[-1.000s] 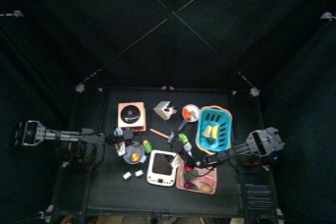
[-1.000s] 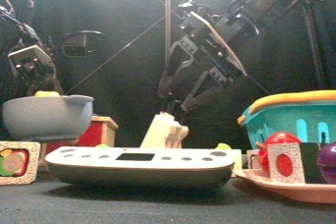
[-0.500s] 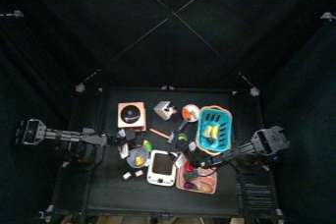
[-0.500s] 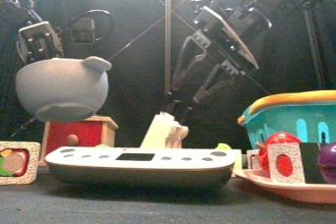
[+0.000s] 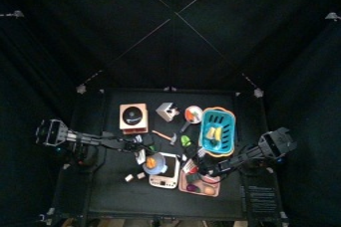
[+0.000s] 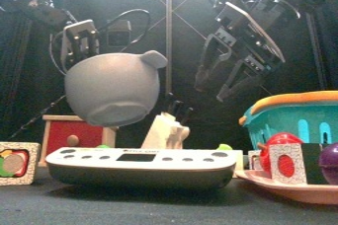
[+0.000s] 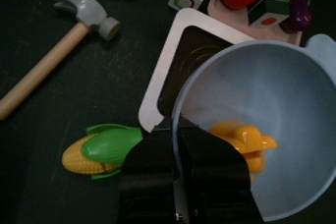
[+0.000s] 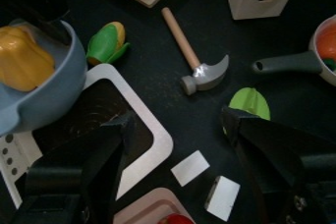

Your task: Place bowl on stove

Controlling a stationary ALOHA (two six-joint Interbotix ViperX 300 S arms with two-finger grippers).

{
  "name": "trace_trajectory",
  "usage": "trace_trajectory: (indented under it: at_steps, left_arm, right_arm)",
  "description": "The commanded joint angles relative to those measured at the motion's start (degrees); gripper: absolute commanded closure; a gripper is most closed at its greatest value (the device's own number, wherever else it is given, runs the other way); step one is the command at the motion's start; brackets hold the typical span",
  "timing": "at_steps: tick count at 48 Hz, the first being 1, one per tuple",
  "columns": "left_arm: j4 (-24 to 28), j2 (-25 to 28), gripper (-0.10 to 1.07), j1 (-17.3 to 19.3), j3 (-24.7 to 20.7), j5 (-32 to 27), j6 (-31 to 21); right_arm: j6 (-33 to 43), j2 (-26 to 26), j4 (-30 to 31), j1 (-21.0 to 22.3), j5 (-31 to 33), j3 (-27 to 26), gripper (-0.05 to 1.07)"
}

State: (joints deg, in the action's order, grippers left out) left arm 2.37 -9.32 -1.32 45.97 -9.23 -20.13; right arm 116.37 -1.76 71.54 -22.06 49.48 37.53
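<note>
A grey-blue bowl (image 6: 113, 91) with a yellow-orange piece inside hangs tilted in the air, its underside toward the front camera. My left gripper (image 6: 82, 43) is shut on its rim, and the left wrist view shows the jaws clamped over the bowl's (image 7: 269, 81) edge. Just under it lies the stove (image 6: 132, 165), a flat white block with a dark top (image 7: 184, 56). The bowl (image 5: 160, 161) overlaps the stove's (image 5: 166, 177) left side from above. My right gripper (image 6: 235, 66) hangs open to the right of the bowl, with nothing between its jaws (image 8: 178, 169).
A toy hammer (image 8: 191, 51) and a corn cob (image 7: 105, 149) lie beside the stove. A blue basket (image 6: 297, 120) and a pink tray (image 6: 310, 191) of toy food stand at the right. A red block (image 6: 73, 135) is at the left.
My left gripper has carried the bowl right over the stove and tipped it. The right gripper has drifted a little to the right.
</note>
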Motion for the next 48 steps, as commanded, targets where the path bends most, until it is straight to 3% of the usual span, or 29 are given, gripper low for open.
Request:
trace_trajectory:
  at_steps: [1, 20, 34, 48]
  left_arm:
    - [0.1, 1.7, 0.71, 0.1, -3.4, 0.5, 0.0]
    - [1.0, 8.5, 0.71, -0.3, -9.8, 0.0, 0.1]
    - [1.6, 11.2, 0.70, -0.3, -12.4, -4.0, 0.1]
    - [1.7, 12.1, 0.50, -0.3, -13.7, -5.3, 0.0]
  right_arm:
    - [-0.1, -2.5, -1.1, -0.6, 1.3, 0.0, 0.02]
    - [0.0, -3.1, -3.8, -2.7, 5.4, 0.6, 0.02]
    - [0.0, -3.2, -3.9, -2.7, 5.4, 0.9, 0.02]
    - [0.0, -3.1, -3.9, -2.7, 5.4, 0.9, 0.02]
